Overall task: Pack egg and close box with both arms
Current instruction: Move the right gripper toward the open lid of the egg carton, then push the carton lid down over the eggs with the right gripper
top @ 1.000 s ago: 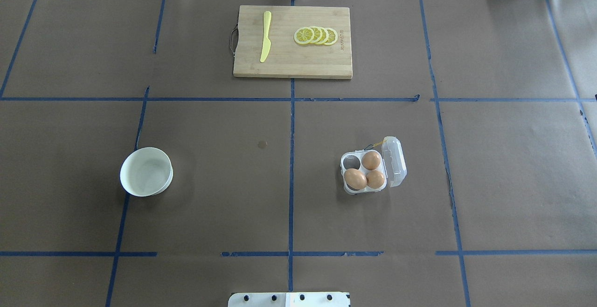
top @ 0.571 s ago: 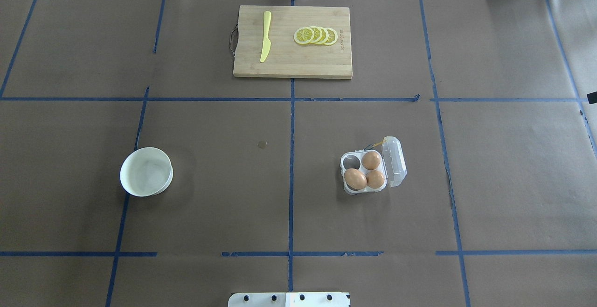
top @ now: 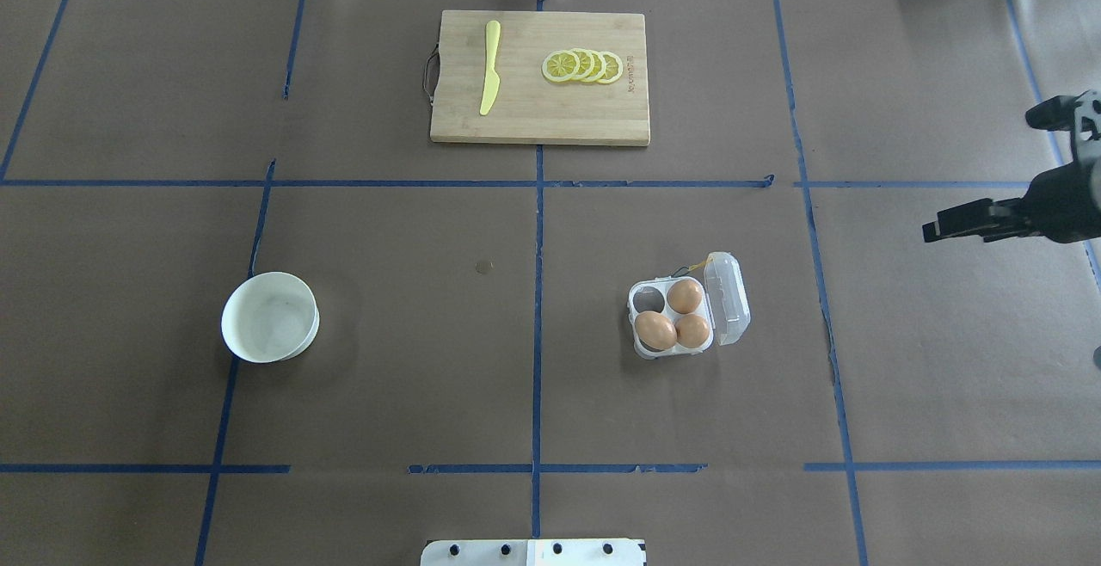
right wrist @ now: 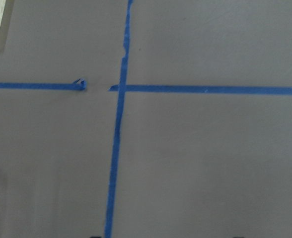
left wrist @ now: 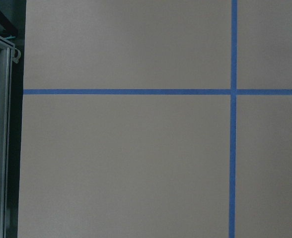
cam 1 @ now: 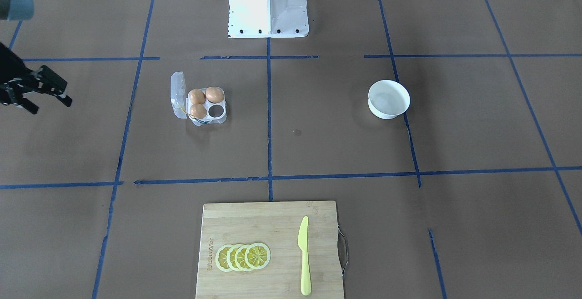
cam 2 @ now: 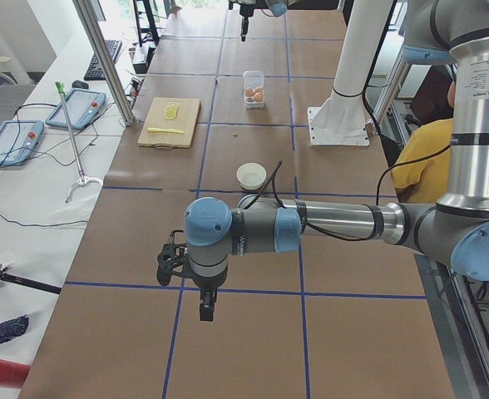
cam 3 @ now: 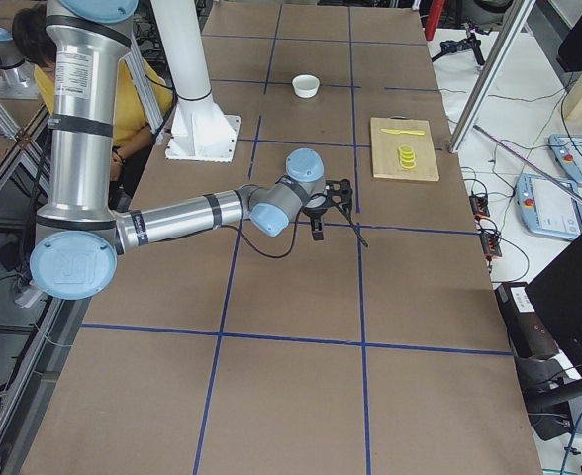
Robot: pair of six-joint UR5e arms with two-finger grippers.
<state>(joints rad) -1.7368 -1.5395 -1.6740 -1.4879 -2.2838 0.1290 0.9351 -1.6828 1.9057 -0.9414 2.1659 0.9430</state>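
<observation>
Black two-finger right gripper (top: 981, 175) has just entered at the right edge, apparently spread and empty. It is well apart from the clear plastic four-cell egg carton (top: 732, 298), lid open. I cannot tell the left gripper's opening.

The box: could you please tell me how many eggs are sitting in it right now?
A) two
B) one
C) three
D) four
C: three eggs lie in the box, and one cell is empty.

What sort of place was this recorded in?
Most likely a robotics lab's data-collection table: brown paper gridded with blue tape, teach pendants on the side bench, and staged kitchen props such as the cutting board and egg box.
</observation>
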